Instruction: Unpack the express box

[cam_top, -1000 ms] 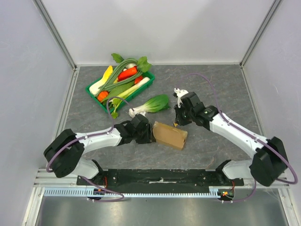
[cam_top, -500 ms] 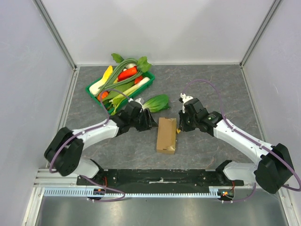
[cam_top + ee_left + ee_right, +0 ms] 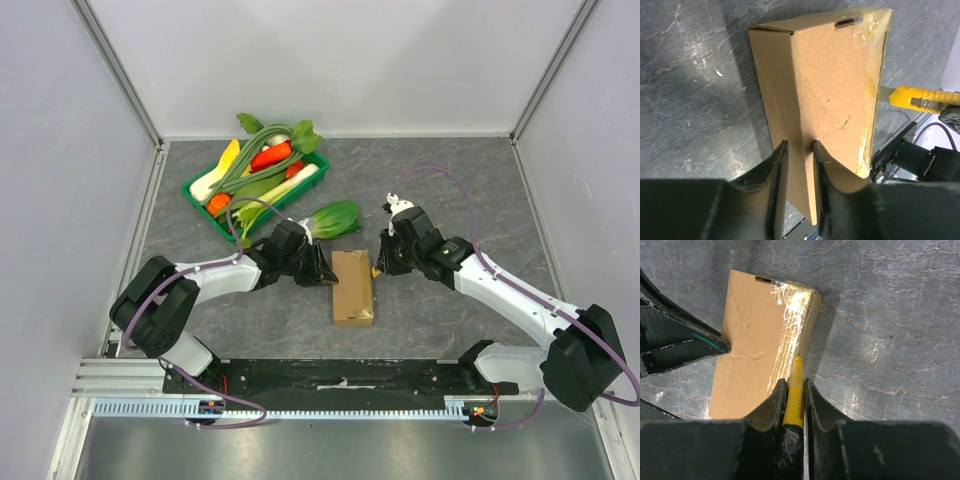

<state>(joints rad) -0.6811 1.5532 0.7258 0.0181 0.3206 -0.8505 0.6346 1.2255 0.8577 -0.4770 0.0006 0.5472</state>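
- One box flat at scene centre, just near of bok choy; tray far left.
- Left gripper: jaws narrow, straddling box's left edge; gripping or not, cannot tell.
- Right gripper: closed on yellow knife, tip at box's right edge.
- Wrist views: glossy tape along that edge; top view only: bok choy, tray.

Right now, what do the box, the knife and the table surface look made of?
express box: brown cardboard, matte, probably corrugated; folded flap edge, small dents in the face. clear tape along one edge, glossy and wrinkled.
utility knife: yellow body, smooth, likely plastic.
table: dark grey, pale veins, slight sheen; stone or a printed stone-look sheet, can't tell.
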